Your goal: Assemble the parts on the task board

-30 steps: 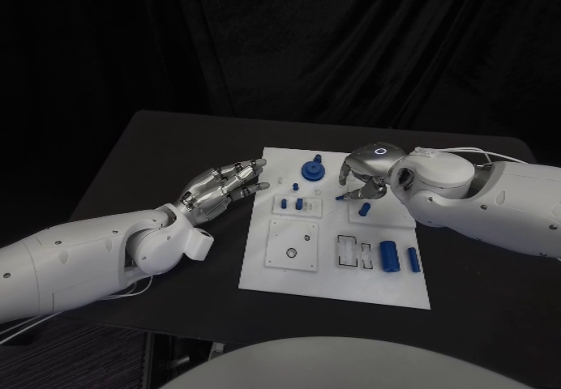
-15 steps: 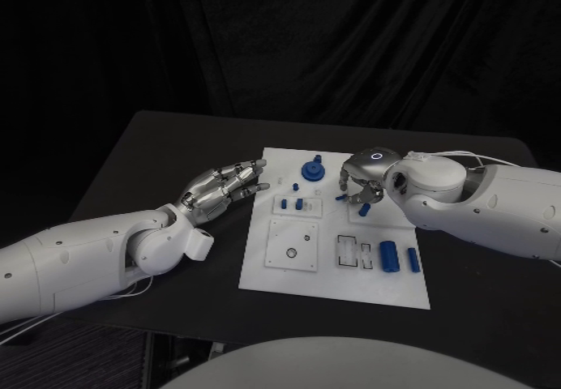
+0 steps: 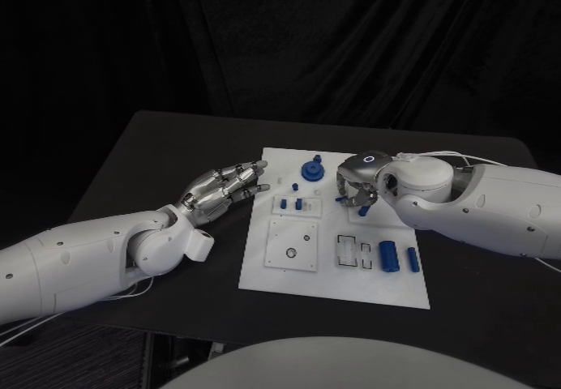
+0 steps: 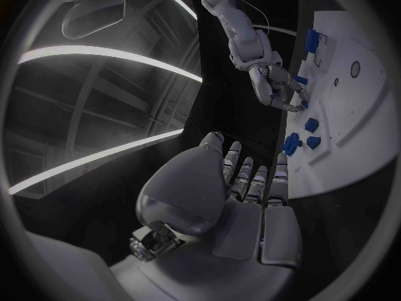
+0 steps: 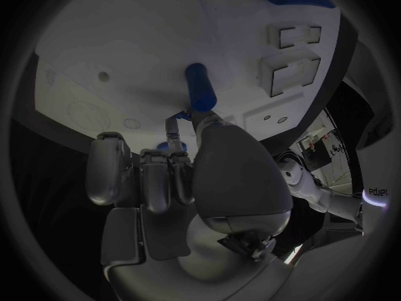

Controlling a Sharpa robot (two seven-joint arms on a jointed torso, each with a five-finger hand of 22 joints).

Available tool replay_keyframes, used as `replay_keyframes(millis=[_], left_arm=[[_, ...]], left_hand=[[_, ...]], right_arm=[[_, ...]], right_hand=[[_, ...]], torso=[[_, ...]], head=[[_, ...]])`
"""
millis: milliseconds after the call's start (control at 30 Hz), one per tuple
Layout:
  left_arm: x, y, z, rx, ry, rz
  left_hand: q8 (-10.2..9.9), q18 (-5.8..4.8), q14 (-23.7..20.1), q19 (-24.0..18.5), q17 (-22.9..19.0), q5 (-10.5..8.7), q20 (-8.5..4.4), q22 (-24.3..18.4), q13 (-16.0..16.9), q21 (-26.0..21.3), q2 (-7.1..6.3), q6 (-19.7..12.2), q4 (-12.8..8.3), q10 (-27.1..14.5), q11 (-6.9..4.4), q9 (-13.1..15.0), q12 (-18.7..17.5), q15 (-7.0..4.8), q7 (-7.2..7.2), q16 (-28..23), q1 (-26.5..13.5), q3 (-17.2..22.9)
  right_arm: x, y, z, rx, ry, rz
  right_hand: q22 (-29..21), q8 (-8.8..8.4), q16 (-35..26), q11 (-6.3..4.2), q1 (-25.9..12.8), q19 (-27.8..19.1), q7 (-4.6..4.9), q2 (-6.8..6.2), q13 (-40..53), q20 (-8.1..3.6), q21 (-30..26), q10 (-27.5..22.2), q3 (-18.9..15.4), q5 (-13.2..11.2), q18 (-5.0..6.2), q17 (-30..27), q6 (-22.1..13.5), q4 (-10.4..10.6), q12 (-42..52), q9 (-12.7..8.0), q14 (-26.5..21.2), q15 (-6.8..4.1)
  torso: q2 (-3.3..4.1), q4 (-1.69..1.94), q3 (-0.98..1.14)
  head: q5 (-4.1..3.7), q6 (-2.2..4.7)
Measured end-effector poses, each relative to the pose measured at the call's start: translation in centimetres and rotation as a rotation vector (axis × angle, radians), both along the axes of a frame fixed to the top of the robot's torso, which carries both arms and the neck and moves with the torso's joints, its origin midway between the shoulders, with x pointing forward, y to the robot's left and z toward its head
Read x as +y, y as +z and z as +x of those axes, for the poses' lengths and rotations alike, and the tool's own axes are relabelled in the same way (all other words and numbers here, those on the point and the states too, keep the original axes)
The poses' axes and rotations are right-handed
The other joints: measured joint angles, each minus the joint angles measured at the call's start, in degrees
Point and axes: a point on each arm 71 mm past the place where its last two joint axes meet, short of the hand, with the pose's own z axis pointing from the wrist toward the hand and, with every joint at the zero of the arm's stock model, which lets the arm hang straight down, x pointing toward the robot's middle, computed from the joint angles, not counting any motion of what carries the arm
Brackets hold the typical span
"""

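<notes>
A blue cylinder (image 5: 200, 87) seems pinched at the right hand's (image 3: 357, 190) fingertips above the task board (image 3: 310, 267); the left hand (image 3: 222, 191) is spread, nothing held.

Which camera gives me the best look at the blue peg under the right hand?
The right wrist view: the blue peg lies large on the task board, just past the right hand. The head view shows most of it, but small; the left wrist view leaves it tiny.

Looking down from the head at the whole black table (image 3: 164, 162), far enough to take in both arms. Sitting close behind the left hand (image 4: 242, 201), facing across the task board (image 4: 351, 114). Sitting close behind the right hand (image 5: 176, 180), facing down on the same board.
</notes>
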Motion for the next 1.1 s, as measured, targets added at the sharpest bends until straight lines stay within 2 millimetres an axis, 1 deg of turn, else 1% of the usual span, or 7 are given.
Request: replay_keyframes(millis=[267,367,567,800,867,1033,1100], left_arm=[[0.0,0.0,0.0,0.002,-0.002,0.000],[0.0,-0.1,0.0,0.003,-0.002,0.000],[0.0,-0.1,-0.1,0.004,-0.002,0.000],[0.1,-0.1,-0.2,0.006,-0.001,0.001],[0.1,-0.1,-0.2,0.007,-0.002,0.001],[-0.1,-0.1,-0.3,0.008,-0.006,-0.002],[-0.2,-0.1,-0.4,0.008,-0.007,-0.004]], left_hand=[[0.00,0.00,0.00,0.00,0.00,0.00,0.00,-0.11,0.00,0.00,0.00,0.00,0.00,0.00,0.00,0.00,0.00,0.00,0.00,0.00,0.00,0.00],[0.00,0.00,0.00,0.00,0.00,0.00,0.00,-0.11,0.00,0.00,0.00,0.00,0.00,0.00,0.00,0.00,0.00,0.00,0.00,0.00,0.00,0.00],[0.00,0.00,0.00,0.21,0.00,0.00,0.21,-0.11,0.00,0.00,0.00,0.00,0.00,0.00,0.00,0.00,0.00,0.00,0.00,0.00,0.00,0.00],[0.00,0.00,0.00,0.21,0.02,0.00,0.21,-0.11,0.09,0.00,0.00,0.00,0.17,0.20,0.20,0.00,0.32,0.00,0.00,0.00,0.00,0.17],[0.00,0.00,0.13,0.21,0.08,0.00,0.21,-0.11,0.09,0.00,0.00,0.13,0.08,0.27,0.27,0.02,0.66,0.13,0.13,0.22,0.00,0.27],[0.22,0.00,0.66,0.60,0.39,0.20,0.45,0.20,0.20,0.24,0.00,0.53,-0.08,0.75,0.75,0.13,1.40,0.65,0.52,0.82,0.00,0.73],[0.44,0.00,3.86,2.66,1.44,0.23,0.71,1.90,0.81,1.37,0.00,0.83,0.17,2.72,1.88,0.13,4.89,1.00,0.20,2.85,0.00,1.45]], right_arm=[[0.4,-0.1,0.2,0.001,-0.003,-0.007],[0.4,-0.2,0.2,0.000,-0.002,-0.005],[0.1,-0.3,0.0,-0.012,0.000,0.016],[-0.7,0.1,-0.8,-0.038,0.018,0.070],[-0.9,0.7,-1.1,-0.054,0.028,0.090],[-0.5,2.7,-2.0,-0.102,0.066,0.148],[-0.1,3.5,-2.5,-0.120,0.090,0.176]], right_hand=[[0.01,0.34,0.00,0.00,1.07,-0.12,-0.26,-0.34,0.00,-0.12,-0.18,0.00,3.80,8.05,0.01,0.00,2.17,-2.84,0.00,1.46,0.00,0.00],[0.05,1.19,0.00,0.01,1.13,-0.21,-0.43,-0.39,0.00,-0.21,-0.18,0.00,4.86,9.44,0.00,-0.01,3.27,-3.89,0.00,2.77,0.00,0.00],[0.04,3.07,0.00,0.01,0.82,-0.21,-0.74,-0.09,-0.01,-0.21,0.24,0.00,5.36,8.72,0.00,-0.01,3.99,-5.09,0.00,5.58,0.21,-0.22],[0.04,4.29,0.00,-0.21,0.25,0.02,-0.86,0.47,-0.01,-0.43,1.12,0.21,5.23,7.23,0.01,-0.01,4.09,-5.24,0.00,5.74,0.22,-0.22],[0.04,4.49,0.00,-0.21,0.12,0.22,-1.15,0.59,-0.01,-0.63,1.17,0.21,5.22,6.62,0.01,-0.01,4.38,-5.24,0.00,8.16,0.22,-0.22],[0.03,4.54,0.00,-0.21,-0.14,0.22,-1.36,0.34,-0.01,-0.63,1.17,0.21,5.07,6.08,0.01,-0.01,4.59,-5.41,0.00,8.96,0.42,-0.42],[0.03,4.55,0.00,-0.21,-0.30,0.31,-1.37,0.22,-0.01,-0.54,1.41,0.21,5.09,5.83,0.01,-0.01,4.60,-5.42,0.00,9.00,0.42,-0.42]], torso=[[0.00,-0.02,0.01],[-0.01,-0.02,0.00],[-0.02,0.02,-0.01],[-0.03,0.05,0.00],[-0.03,0.04,0.01],[-0.03,-0.02,0.03],[-0.05,-0.05,0.03]], head=[[0.13,0.00],[0.17,0.00],[0.23,0.00],[0.29,0.00],[0.35,0.00],[0.38,0.00],[0.41,0.00]])
